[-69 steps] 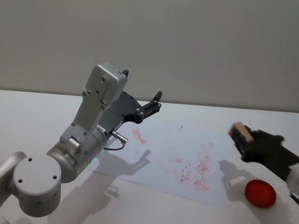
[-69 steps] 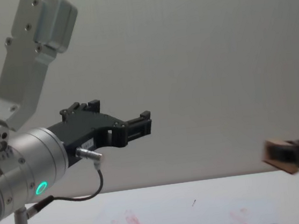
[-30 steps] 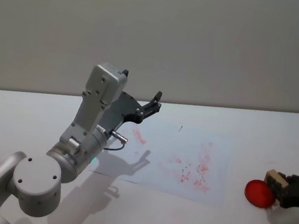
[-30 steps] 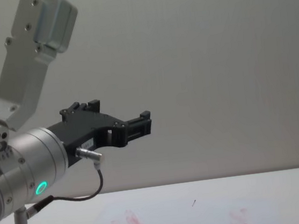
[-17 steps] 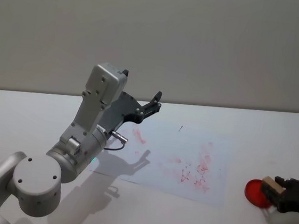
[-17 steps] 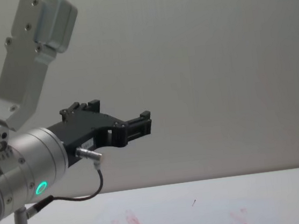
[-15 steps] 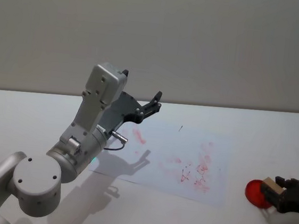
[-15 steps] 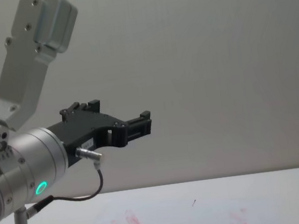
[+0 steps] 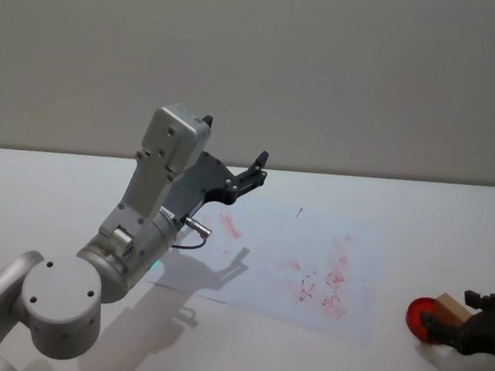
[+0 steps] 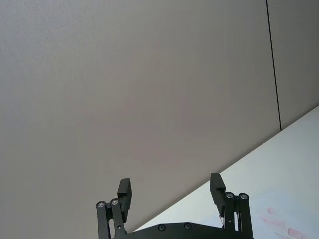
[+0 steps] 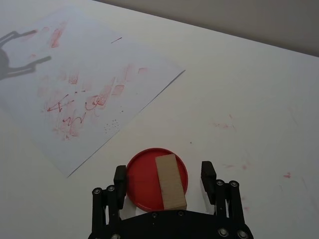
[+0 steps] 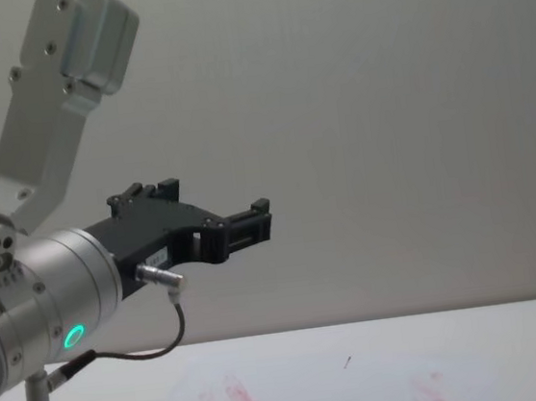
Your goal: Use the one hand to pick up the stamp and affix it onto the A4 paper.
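My right claw (image 11: 164, 175) sits low over the tabletop (image 11: 259, 89), its fingers spread apart on either side of the stamp (image 11: 170, 180) without touching it. The stamp rests on a red ink pad (image 11: 142, 179), just beside the paper (image 11: 75, 94), which lies flat with red smudges on it. My left claw (image 10: 172, 191) hangs raised above the paper's far left part, fingers apart and holding nothing.

Even soft light, faint shadows, sharp focus.
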Controlling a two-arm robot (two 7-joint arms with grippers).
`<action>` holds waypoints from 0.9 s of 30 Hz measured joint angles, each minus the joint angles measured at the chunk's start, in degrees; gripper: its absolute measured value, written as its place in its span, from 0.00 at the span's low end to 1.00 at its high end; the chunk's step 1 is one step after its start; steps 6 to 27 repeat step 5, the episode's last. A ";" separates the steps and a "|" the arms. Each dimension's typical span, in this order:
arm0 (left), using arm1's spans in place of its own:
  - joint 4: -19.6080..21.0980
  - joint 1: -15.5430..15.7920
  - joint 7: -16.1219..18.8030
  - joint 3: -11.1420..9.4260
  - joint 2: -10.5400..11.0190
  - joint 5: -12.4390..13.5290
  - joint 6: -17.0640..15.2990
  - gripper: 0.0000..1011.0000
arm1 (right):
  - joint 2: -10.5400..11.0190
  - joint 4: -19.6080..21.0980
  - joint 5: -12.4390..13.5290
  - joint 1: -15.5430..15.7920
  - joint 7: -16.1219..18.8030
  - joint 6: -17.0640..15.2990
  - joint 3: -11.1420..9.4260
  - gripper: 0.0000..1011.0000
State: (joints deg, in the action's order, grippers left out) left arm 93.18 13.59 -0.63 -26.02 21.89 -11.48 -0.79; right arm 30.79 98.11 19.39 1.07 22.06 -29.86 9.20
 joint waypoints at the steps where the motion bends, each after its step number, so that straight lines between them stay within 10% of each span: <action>1: 0.00 0.00 0.00 0.00 0.00 0.00 0.00 0.99 | -0.01 -0.01 -0.01 0.00 0.01 -0.01 0.01 0.89; 27: 0.00 0.00 0.00 0.00 0.00 0.00 0.00 0.99 | -0.03 -0.04 -0.03 -0.01 0.03 -0.02 0.03 0.99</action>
